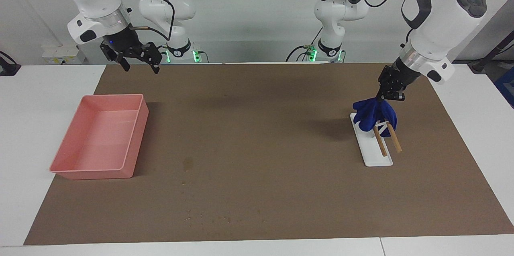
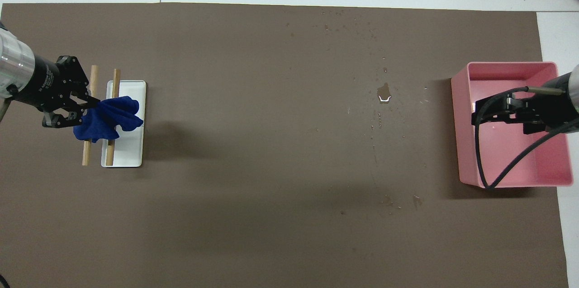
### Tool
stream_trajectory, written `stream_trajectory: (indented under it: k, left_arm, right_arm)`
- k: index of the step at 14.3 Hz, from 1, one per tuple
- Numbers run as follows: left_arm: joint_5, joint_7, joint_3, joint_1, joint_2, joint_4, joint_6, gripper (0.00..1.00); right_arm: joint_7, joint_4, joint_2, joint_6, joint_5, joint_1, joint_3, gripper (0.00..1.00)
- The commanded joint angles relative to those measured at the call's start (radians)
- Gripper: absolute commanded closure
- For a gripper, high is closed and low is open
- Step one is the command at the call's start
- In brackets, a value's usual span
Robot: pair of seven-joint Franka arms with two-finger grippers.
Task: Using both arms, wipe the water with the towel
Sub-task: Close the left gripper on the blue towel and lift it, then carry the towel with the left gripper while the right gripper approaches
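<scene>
My right claw hangs in the air at my right arm's end of the surface, fingers spread wide with nothing between them; seen from overhead it sits above the pink tray. That tray rests on the mat, and it has nothing in it that I can make out. Beside the tray, toward the middle of the mat, lies the water, a small dark blotch on the brown, with a row of tiny pale specks farther from me than it. Well apart from all that, at my left arm's end of the surface, stands the white stand with its two wooden sticks slanting up from it. My left claw is pinched tight on the top of the towel, which hangs bunched from my fingertips over the sticks and the middle of the stand; whether the cloth touches the sticks I cannot tell.
</scene>
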Motion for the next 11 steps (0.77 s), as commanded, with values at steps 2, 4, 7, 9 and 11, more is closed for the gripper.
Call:
stream_trajectory:
  k: [2, 4, 7, 9, 11]
  left_arm:
    - [-0.073, -0.048, 0.007, -0.013, -0.013, 0.065, -0.093, 1.0]
    - [-0.078, -0.133, -0.027, -0.027, -0.013, 0.119, -0.12, 1.0]
    - [-0.072, -0.252, -0.1, -0.042, -0.011, 0.174, -0.121, 1.0]
    - [-0.072, -0.353, -0.132, -0.064, -0.011, 0.194, -0.103, 1.0]
    - [-0.069, -0.421, -0.145, -0.108, -0.011, 0.199, -0.072, 1.0]
  right_arm:
    - [0.149, -0.037, -0.02, 0.057, 0.083, 0.016, 0.01, 0.0]
    - [0.255, -0.037, -0.014, 0.084, 0.117, 0.027, 0.01, 0.0]
    - [0.425, -0.037, -0.004, 0.139, 0.193, 0.062, 0.01, 0.0]
    - [0.5, -0.037, 0.009, 0.175, 0.25, 0.085, 0.01, 0.0]
    - [0.577, -0.034, 0.015, 0.205, 0.317, 0.09, 0.01, 0.0]
